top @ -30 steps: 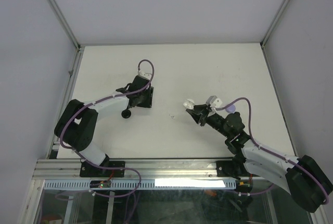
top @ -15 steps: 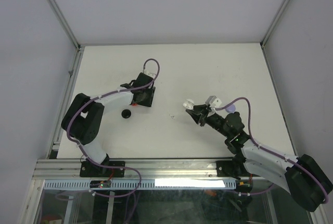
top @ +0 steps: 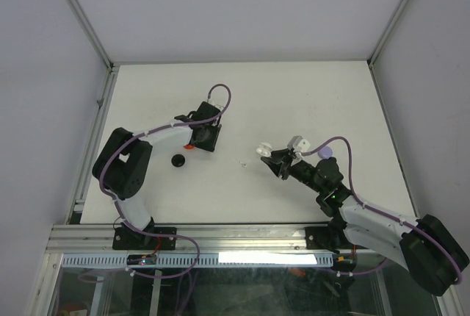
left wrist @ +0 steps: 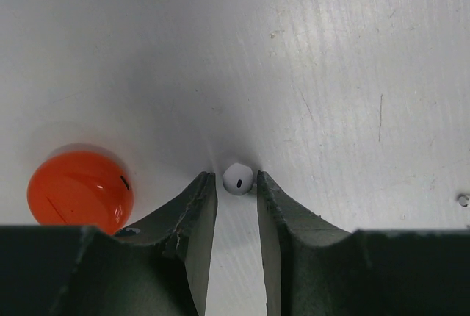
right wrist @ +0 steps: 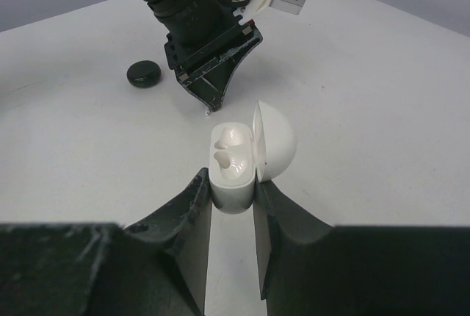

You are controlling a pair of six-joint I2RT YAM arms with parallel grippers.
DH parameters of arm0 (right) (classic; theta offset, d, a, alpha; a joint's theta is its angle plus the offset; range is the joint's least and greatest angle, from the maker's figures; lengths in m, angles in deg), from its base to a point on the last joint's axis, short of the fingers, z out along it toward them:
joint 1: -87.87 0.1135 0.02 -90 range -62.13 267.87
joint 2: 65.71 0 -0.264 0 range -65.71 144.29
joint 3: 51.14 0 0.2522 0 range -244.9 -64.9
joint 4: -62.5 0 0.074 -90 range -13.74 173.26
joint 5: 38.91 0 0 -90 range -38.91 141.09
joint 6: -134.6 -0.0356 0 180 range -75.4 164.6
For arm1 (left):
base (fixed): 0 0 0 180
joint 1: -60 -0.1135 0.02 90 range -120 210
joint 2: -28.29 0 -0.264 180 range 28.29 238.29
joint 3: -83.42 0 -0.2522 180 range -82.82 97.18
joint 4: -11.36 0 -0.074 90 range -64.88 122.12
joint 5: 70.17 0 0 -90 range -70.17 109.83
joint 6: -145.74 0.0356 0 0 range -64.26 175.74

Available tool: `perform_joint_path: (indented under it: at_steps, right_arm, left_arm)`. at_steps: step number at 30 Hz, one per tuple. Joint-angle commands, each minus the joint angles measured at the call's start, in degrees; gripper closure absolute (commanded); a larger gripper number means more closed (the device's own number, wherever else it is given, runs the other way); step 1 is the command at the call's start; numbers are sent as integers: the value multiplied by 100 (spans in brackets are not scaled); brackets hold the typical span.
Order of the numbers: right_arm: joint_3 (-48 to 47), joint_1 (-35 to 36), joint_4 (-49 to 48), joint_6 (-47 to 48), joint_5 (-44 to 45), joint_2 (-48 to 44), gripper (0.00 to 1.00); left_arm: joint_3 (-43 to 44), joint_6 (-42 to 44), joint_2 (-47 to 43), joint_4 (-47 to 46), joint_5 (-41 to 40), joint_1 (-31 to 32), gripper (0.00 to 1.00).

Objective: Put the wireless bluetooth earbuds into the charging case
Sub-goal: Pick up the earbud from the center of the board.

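White table (top: 294, 95), grey walls. The left gripper (left wrist: 236, 191) is the arm at the bud (left wrist: 238, 178). The bud lies on the table at 12 o'clock from the jaws, right in their mouth. The tips flank it with slivers of gap, narrowly spread and not yet pinching. Only its round head shows, so its long axis cannot be told. An orange case (left wrist: 79, 189) sits at 9 o'clock, well apart. The right gripper (right wrist: 233, 191) pinches the white case (right wrist: 233, 169), lid open, at 4 o'clock from the left arm.
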Motion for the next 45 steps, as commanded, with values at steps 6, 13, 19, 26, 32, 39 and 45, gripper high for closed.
perform_joint_path:
  at_steps: [6, 13, 19, 26, 32, 39, 45]
  right_arm:
    - [-176, -15, -331, -32, -137, -51, 87]
    - [-356, 1, -216, -56, -392, 86, 88]
    - [-435, 140, -348, 51, -270, 230, 87]
    - [-540, 409, -670, 415, 119, 495, 87]
    - [-688, 535, -1121, 645, 381, 821, 87]
    - [-794, 663, -1629, 891, 729, 1094, 87]
    - [-883, 764, -1826, 901, 970, 1205, 88]
  left_arm:
    - [274, 174, 158, 258, 55, 129, 76]
    - [286, 134, -161, 271, -177, 223, 82]
    - [366, 143, -649, 158, -631, 512, 85]
    - [303, 164, -1436, -177, -1244, 885, 85]
    - [143, 332, -2266, -655, -1688, 1299, 86]
    - [-23, 537, -2810, -1199, -2434, 1978, 86]
    - [-533, 1151, -3134, -2323, -2951, 2614, 86]
